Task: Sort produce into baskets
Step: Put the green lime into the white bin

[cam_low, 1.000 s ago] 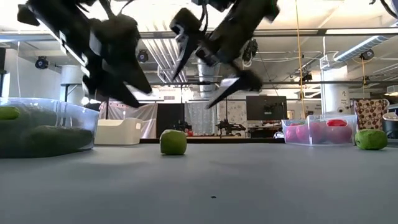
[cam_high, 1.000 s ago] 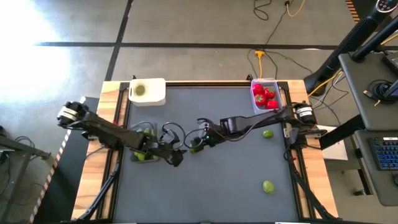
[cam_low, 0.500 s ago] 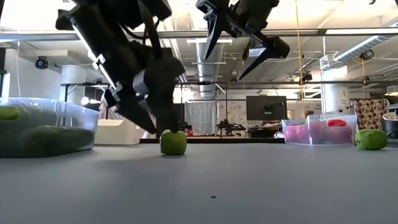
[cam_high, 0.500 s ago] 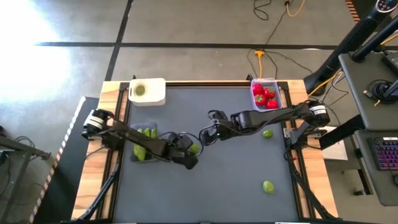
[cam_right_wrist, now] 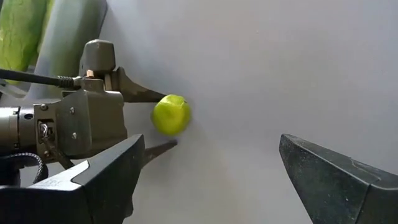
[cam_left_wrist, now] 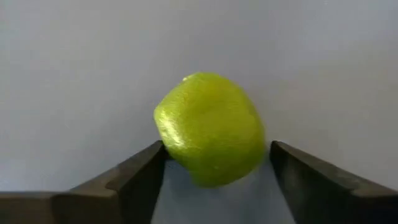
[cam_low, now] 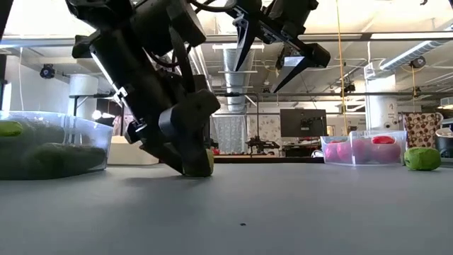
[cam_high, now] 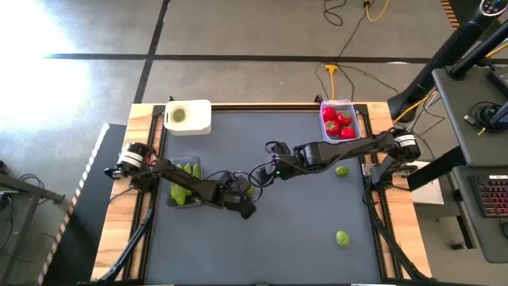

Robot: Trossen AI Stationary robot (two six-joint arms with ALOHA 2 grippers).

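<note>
**Left gripper down around the lime-green ball**

Since a second ago the left arm has swung from beside the clear tub to mid-table and dropped low, while the right arm has lifted off and pulled back a little.

Left gripper [cam_left_wrist: 214, 180] sits at table level with its fingers [cam_left_wrist: 134, 180] on either side of the ball [cam_left_wrist: 210, 127]; one finger meets the ball's side, the other has a thin gap, so the pinch looks unfinished. Best to close evenly, keep the ball centred between the fingers, and lift only once both bear on it, since a round piece could roll out forward.

Right gripper [cam_right_wrist: 211, 180] hangs above and just beside, spread wide and empty.

This ball is yellow-green, slightly faceted and glossy. It lies mid-table, near the clear tub [cam_high: 176, 200] holding green pods. Two more balls [cam_high: 342, 170] lie loose on the right. Red pieces fill the far-right tub [cam_high: 352, 110]; the white tub [cam_high: 198, 121] holds one green piece.
</note>
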